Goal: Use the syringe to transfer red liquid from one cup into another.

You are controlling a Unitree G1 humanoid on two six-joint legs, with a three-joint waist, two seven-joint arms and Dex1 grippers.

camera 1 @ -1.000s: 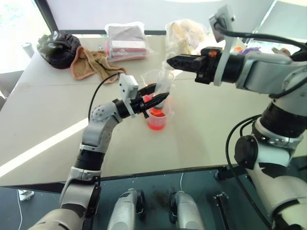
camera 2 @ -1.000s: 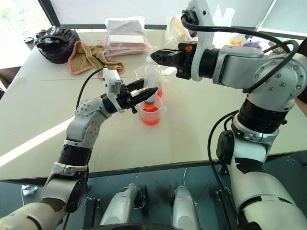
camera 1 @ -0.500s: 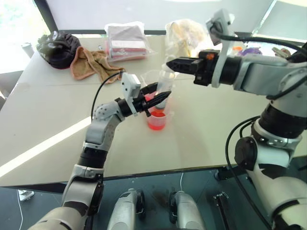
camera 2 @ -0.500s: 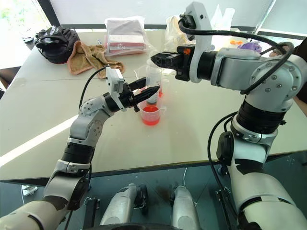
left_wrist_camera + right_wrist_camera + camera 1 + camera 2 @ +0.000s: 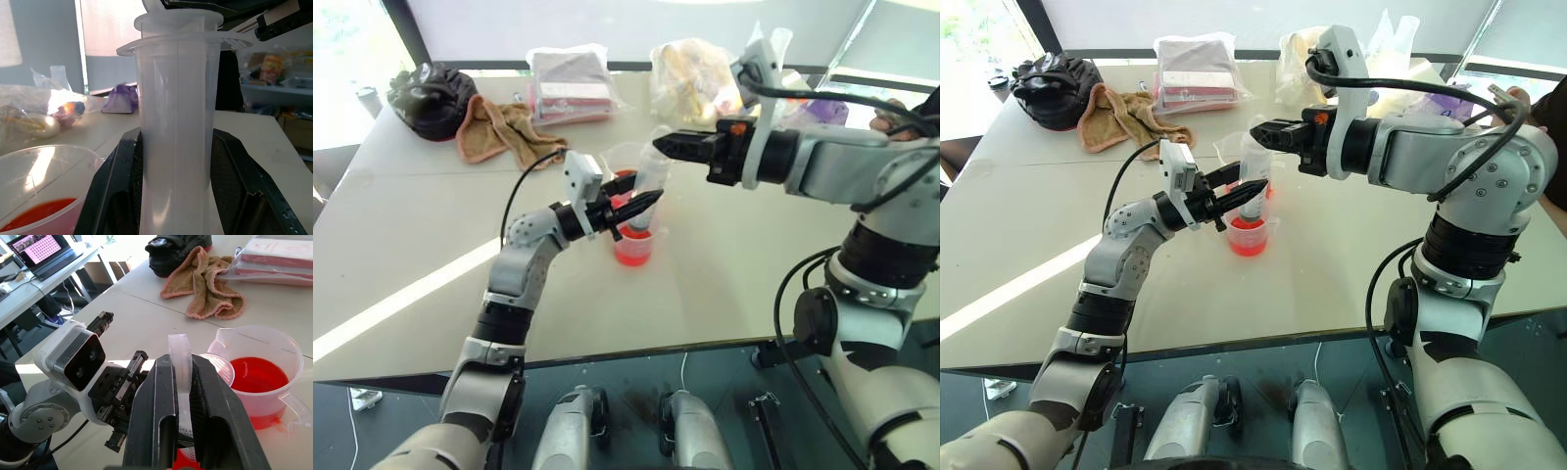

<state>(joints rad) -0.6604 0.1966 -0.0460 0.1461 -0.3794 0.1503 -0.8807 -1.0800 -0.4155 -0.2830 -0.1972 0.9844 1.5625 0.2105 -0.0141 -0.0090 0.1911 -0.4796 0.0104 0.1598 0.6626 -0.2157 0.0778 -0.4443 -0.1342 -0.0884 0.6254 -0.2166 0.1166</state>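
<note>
One syringe (image 5: 646, 186), upright over the smaller beaker (image 5: 633, 245). Left gripper (image 5: 641, 206) clamped on its clear barrel; right gripper (image 5: 664, 146) closed on the plunger's top flange. Two beakers on the surface (image 5: 724, 284), just beside each other: the smaller under the syringe, the larger (image 5: 254, 377) behind it. Both hold red liquid (image 5: 257, 374). One brown towel (image 5: 499, 127), one black helmet (image 5: 431, 96) and two plastic bags toward the far edge.

Left tool (image 5: 644, 204) clamped, right tool (image 5: 661, 145) clamped just above, arms converging.
</note>
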